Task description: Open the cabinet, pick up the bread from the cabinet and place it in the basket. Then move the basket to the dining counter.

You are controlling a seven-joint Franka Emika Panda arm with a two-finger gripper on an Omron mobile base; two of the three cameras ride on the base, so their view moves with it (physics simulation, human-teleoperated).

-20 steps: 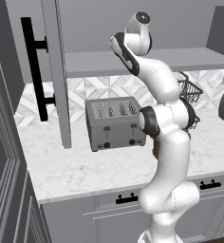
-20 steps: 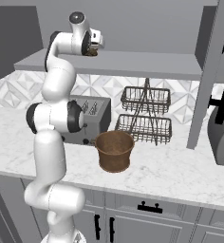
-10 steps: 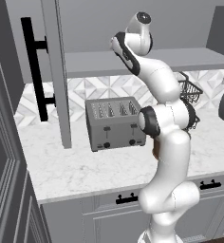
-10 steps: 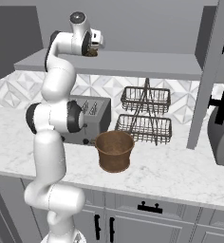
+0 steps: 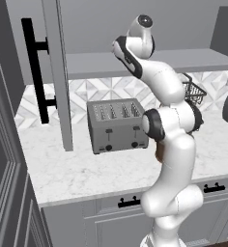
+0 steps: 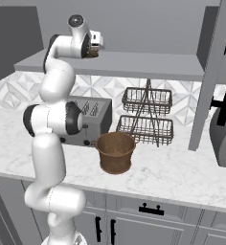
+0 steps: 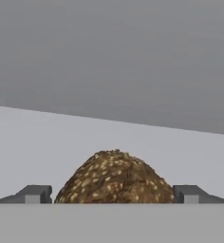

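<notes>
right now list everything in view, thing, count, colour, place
bread: one, seeded brown, on the cabinet shelf between the claw's fingertips
cabinet: one, grey, doors swung open, above the worktop
basket: one, brown, on the worktop in front of the wire rack
toaster: one, grey, on the worktop behind the arm
wire rack: one, black, two tiers, against the backsplash
worktop: one, white marble
drawers: grey with black pulls, under the worktop
claw: one, dark fingertips, open around the bread
</notes>
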